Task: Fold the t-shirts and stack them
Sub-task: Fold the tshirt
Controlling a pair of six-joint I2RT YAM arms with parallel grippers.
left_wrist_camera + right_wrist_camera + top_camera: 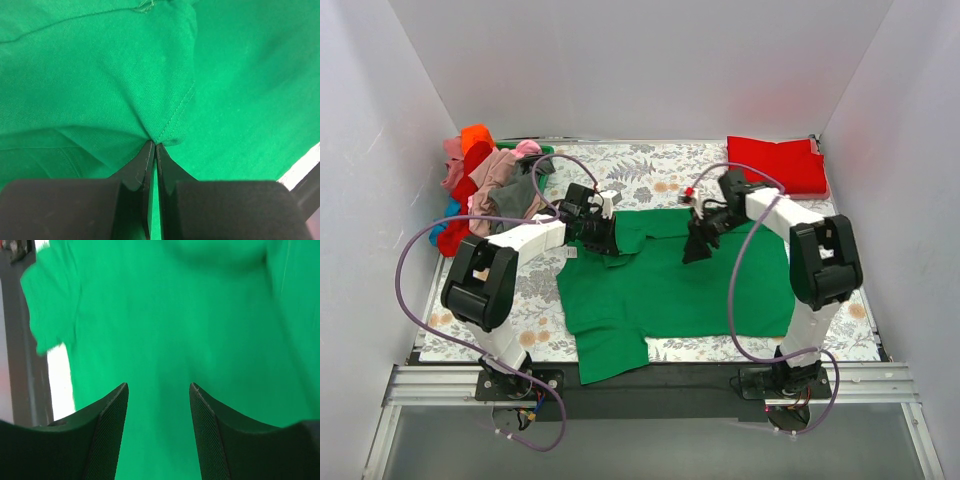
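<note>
A bright green t-shirt lies spread on the floral-print cloth in the middle of the table. My left gripper is shut on a hemmed edge of the green t-shirt at its far left part. My right gripper is open and empty above the shirt's far right part; the green cloth fills the right wrist view between the fingers. A folded red t-shirt lies at the far right corner. A pile of unfolded t-shirts in red, orange, pink, grey and blue sits at the far left.
The floral-print cloth covers the table. A green basket edge shows behind the pile. White walls close in the left, far and right sides. The shirt's near left corner hangs over the table's dark front edge.
</note>
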